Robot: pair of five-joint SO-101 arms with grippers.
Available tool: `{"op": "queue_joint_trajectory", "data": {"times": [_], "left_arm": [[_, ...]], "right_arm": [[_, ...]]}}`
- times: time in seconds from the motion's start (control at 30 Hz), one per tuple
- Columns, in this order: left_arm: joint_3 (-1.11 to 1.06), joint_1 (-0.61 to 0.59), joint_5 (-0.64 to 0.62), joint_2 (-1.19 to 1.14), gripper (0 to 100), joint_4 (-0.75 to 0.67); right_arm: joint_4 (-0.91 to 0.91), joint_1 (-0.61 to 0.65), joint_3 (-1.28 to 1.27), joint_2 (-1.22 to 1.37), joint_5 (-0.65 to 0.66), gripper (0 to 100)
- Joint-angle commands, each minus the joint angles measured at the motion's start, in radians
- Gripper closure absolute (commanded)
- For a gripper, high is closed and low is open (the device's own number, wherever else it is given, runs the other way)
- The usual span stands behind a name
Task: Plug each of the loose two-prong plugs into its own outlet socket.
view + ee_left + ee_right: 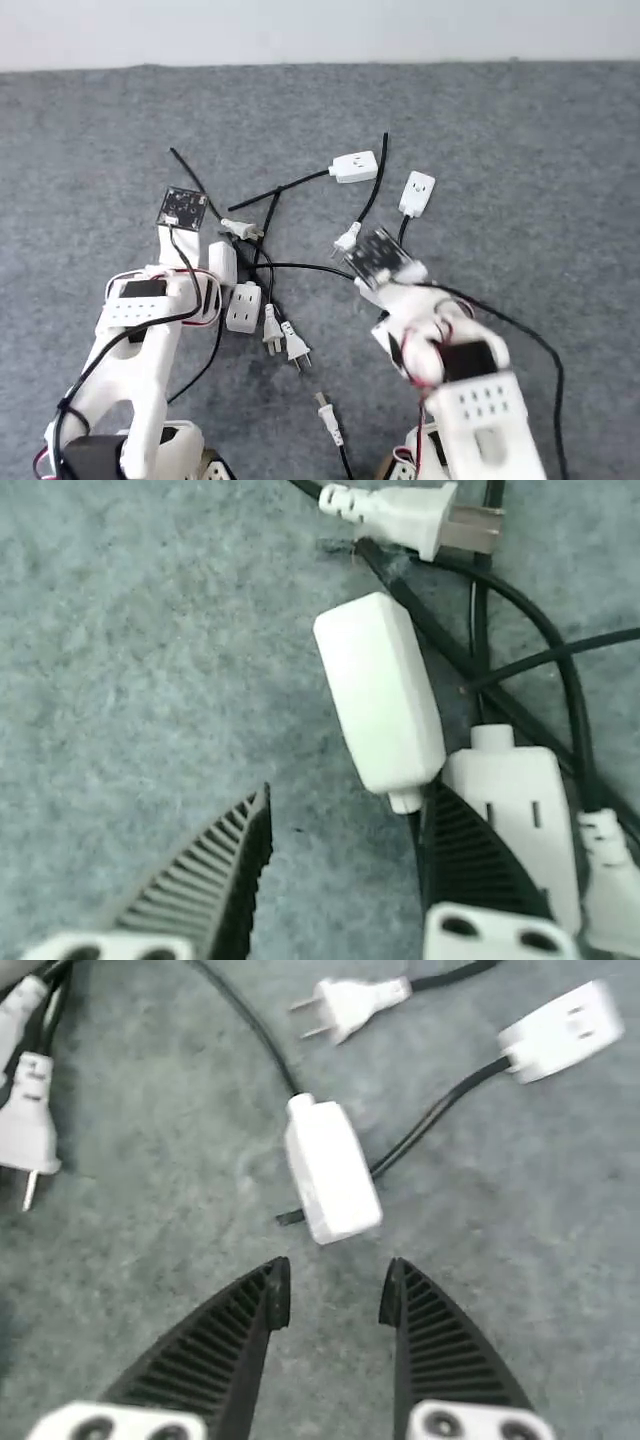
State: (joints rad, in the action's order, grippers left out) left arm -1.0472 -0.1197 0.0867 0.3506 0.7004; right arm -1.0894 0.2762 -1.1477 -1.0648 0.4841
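My left gripper (345, 810) is open on the grey carpet. A white socket block (380, 695) lies just ahead of it, its cable end close to one finger (455, 850). A second socket (525, 810) with slots up sits behind that finger. A white two-prong plug (410, 515) lies beyond. My right gripper (335, 1290) is also open, with another white socket (330, 1170) lying just past its fingertips. Farther off are a plug (345, 1005) and a socket (560, 1030). In the high view, two sockets (352, 166) (416, 193) lie at the back.
Black cables (300, 268) cross the carpet between the arms. Two plugs (272, 330) (296, 350) lie side by side near the left arm (140, 330), and one more plug (328, 415) is near the front. The right arm (450, 370) stands at the lower right.
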Motion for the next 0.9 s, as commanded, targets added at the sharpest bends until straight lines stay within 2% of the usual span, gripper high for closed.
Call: {"op": "queue_joint_trajectory", "data": {"times": [0.0, 0.3, 0.6, 0.87], "left_arm": [[0.048, -0.008, -0.012, 0.0, 76, -0.025], [0.05, -0.008, -0.012, 0.0, 76, -0.026], [0.047, -0.008, -0.012, 0.0, 76, -0.038], [0.047, -0.008, -0.012, 0.0, 76, -0.038]], "right_arm": [[0.028, 0.027, 0.175, 0.269, -0.011, 84.1], [0.105, -0.022, 0.402, 0.481, -0.02, 84.1], [0.265, -0.191, 0.644, 0.78, -0.213, 84.1], [0.286, -0.127, 0.727, 1.006, -0.215, 84.1]]}}
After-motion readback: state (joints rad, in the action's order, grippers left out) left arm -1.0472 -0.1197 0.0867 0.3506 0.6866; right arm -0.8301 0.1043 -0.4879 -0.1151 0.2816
